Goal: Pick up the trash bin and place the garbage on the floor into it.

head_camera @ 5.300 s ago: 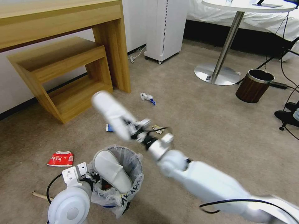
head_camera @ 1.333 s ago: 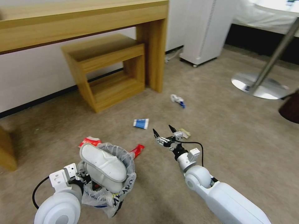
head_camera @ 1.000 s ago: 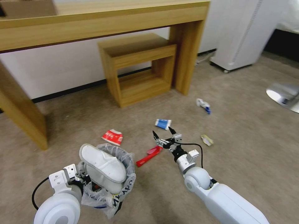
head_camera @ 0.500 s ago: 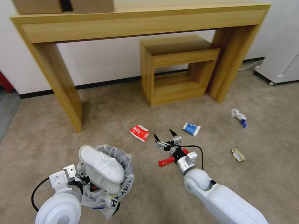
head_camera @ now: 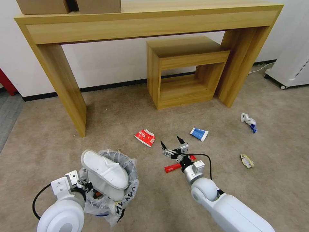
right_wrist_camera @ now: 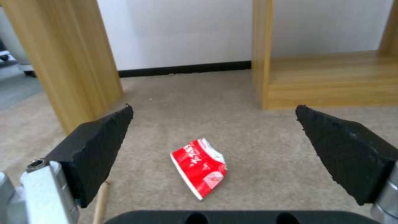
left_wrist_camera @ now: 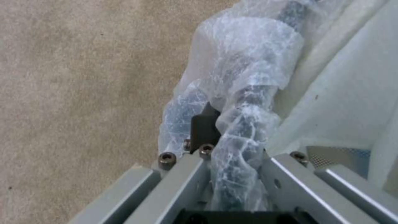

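Right claw [head_camera: 172, 143] spread above bare floor [head_camera: 206, 109] facing red-white carton [head_camera: 145, 137]; left claw [left_wrist_camera: 232, 174] pinching trash bin [head_camera: 127, 188] rim.

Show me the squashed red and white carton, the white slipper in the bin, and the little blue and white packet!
Squashed red and white carton [right_wrist_camera: 200, 167]: right wrist view, middle of its red face.
White slipper [head_camera: 104, 167]: head view, its upper side, sticking out of the bin.
Blue and white packet [head_camera: 199, 133]: head view, its blue middle.

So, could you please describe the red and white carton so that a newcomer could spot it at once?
Start at the long wooden desk against the wall. On the carpet before it, ahead of the open right gripper, lies a crushed carton. It alone is red with white print; the nearby packet is blue.
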### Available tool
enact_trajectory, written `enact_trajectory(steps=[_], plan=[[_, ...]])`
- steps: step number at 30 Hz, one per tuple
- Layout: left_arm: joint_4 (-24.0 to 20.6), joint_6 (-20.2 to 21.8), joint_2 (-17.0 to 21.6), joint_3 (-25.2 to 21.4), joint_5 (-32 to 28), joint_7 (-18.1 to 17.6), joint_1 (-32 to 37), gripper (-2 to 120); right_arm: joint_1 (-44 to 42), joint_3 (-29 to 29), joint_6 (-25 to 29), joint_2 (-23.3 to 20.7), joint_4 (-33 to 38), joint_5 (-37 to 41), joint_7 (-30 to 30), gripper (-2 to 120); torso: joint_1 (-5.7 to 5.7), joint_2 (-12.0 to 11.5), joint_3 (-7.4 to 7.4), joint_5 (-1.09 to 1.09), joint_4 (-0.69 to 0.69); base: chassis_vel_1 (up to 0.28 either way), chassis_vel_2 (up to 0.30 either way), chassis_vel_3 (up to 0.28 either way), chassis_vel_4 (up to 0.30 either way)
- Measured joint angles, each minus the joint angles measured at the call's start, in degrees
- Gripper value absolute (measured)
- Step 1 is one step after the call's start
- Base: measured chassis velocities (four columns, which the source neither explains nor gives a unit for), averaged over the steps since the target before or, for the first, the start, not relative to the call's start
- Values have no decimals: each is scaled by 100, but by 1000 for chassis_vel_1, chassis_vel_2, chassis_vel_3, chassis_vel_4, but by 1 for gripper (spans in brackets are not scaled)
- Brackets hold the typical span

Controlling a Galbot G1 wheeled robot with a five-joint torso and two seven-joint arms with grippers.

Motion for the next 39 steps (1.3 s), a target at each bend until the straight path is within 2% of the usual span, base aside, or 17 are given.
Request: enact_trajectory(steps=[4,10,17,23,39], plan=[[-1,18,2,14,7,39,-7,0,-78,177,-32,-8,16,-122,132,100,0,0,0,0,0,0,0,0,0],[14,41,30,33,-13,105,-69,0,-355,930,-129,-291,165,-210,328,100,0,0,0,0,-1,0,0,0,0],[35,39,39,59,-12,98,-95,0,-787,1620,-309,-398,309,-350,547,100,0,0,0,0,-1,0,0,0,0],[48,-61,33,62,112,143,-44,0,-1044,1784,-411,-339,395,-376,610,100,0,0,0,0,-1,0,0,0,0],[-28,-109,91,34,-17,139,-1,0,-1049,1645,-361,-216,367,-444,586,100,0,0,0,-1,0,10,10,10,11]])
